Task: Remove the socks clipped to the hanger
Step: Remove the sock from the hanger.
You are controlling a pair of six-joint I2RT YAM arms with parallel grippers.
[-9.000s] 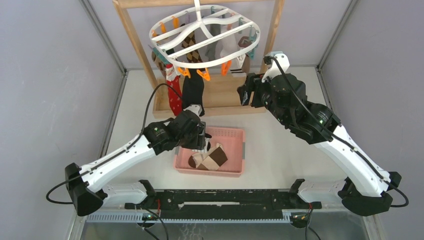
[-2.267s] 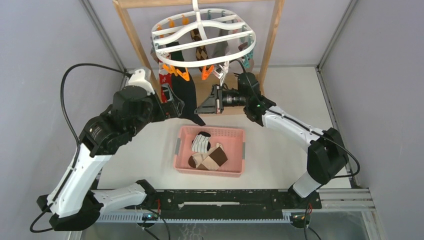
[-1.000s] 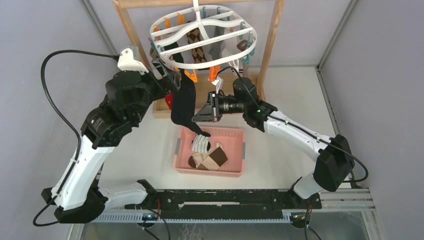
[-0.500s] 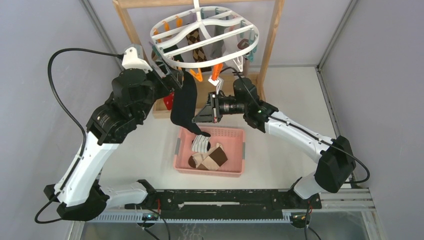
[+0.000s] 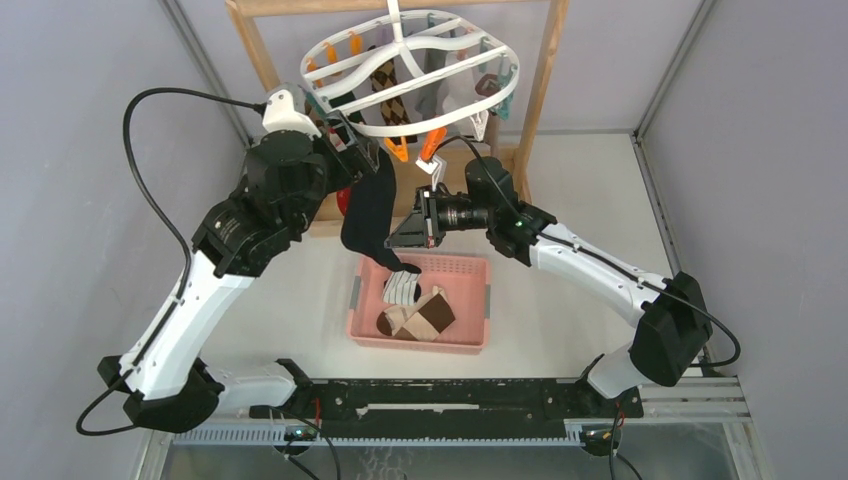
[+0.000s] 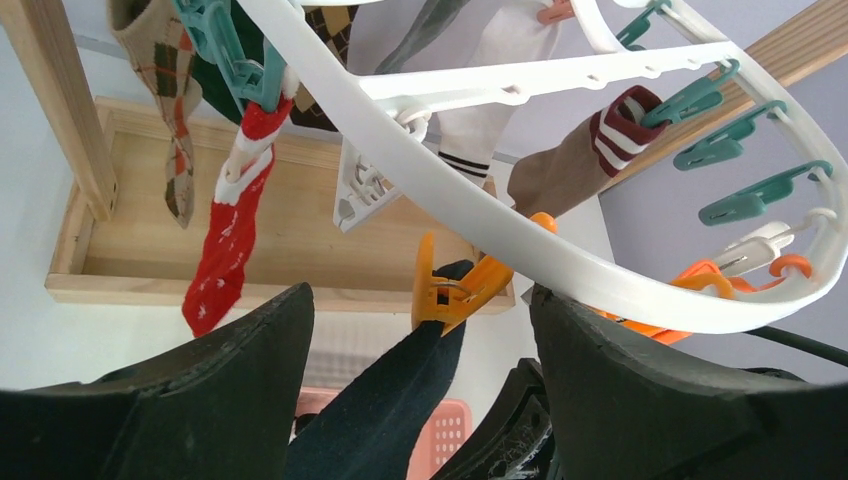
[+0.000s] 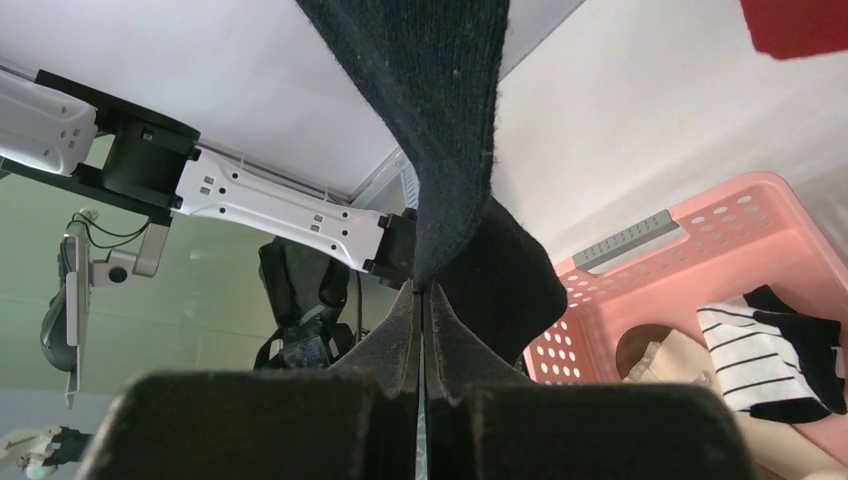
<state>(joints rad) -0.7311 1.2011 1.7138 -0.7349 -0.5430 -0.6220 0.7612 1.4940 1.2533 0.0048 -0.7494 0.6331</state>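
Note:
The white hanger (image 5: 410,70) hangs from the wooden frame, with several socks clipped to it. A black sock (image 5: 368,215) hangs from an orange clip (image 6: 455,290) at the rim's near side. My left gripper (image 5: 362,158) is open just under the rim (image 6: 500,215), its jaws on either side of that clip and the sock's top (image 6: 390,410). My right gripper (image 5: 402,240) is shut on the black sock's (image 7: 440,120) lower edge, above the basket's left end. A red sock (image 6: 225,245), an argyle sock (image 6: 175,130) and a white striped sock (image 6: 475,140) hang behind.
A pink basket (image 5: 470,268) on the table below holds a black-striped white sock (image 7: 760,345) and beige-and-brown ones (image 5: 420,318). The wooden frame's posts (image 5: 262,60) and base tray (image 6: 300,240) stand behind the hanger. Teal clips (image 6: 760,195) dangle at the hanger's right.
My left arm has moved up and closer to the hanger, bringing the orange clip between its jaws. The right gripper stays shut on the black sock.

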